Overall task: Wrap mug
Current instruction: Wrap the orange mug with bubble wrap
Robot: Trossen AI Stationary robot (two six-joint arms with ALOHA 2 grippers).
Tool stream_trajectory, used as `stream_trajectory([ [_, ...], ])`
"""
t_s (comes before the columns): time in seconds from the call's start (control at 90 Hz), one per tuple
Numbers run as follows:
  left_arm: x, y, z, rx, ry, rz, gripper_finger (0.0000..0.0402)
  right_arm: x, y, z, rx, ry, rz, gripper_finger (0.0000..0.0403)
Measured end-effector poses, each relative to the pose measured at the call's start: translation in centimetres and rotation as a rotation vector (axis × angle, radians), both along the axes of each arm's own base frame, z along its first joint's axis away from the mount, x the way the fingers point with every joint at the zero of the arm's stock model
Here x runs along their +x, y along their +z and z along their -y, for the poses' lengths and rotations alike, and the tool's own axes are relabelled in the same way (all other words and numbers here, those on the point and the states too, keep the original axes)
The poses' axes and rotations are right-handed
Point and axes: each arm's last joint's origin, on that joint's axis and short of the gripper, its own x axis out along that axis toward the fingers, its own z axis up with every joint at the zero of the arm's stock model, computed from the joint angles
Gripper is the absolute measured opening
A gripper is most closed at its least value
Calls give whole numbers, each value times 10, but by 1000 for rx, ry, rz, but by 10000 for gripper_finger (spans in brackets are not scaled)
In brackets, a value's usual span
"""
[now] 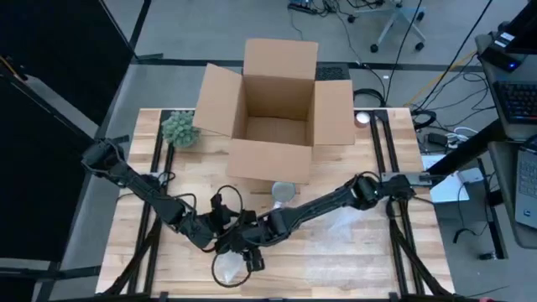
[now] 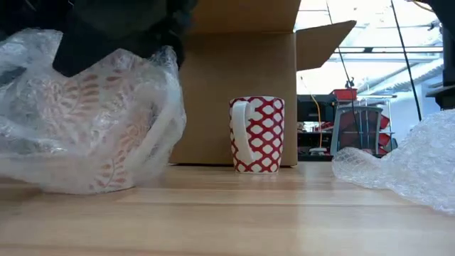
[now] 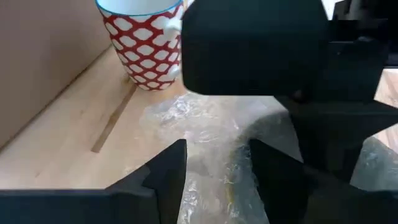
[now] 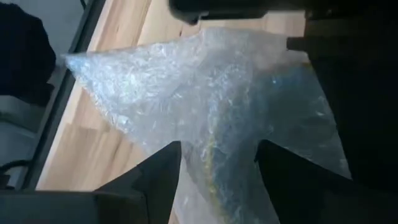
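Observation:
A mug with an orange-and-white pattern [image 2: 85, 135] stands near the table's front, left of centre, loosely bundled in clear bubble wrap [image 1: 228, 270]. My left gripper [image 3: 217, 171] and my right gripper [image 4: 219, 174] meet just above it, each open over the wrap; in the high view the left gripper [image 1: 220, 242] lies left of the right gripper [image 1: 250, 257]. A red-and-white lattice mug [image 2: 257, 135] stands unwrapped on its base in front of the cardboard box [image 1: 273, 117]. My left gripper is at the bubble wrap [image 3: 214, 149] with its two fingers apart, slanting down from the table's left. The wrap lies slack over the mug, which sits on the table. My right gripper is at the bubble wrap [image 4: 217, 143] with its two fingers apart, coming from the table's right. A loose flap of the wrap [image 4: 124, 74] spreads out beyond the fingers.
An open cardboard box stands at the table's far middle, with a small green plant [image 1: 179, 128] to its left. A second sheet of bubble wrap [image 1: 352, 243] lies on the right half of the table. Cables and office gear lie beyond the right edge.

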Motion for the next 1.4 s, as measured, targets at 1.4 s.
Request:
stream_trajectory([
  [1.4,0,-2,1,-9,-26,-8,161,-15,49,9,0,46,-18,199],
])
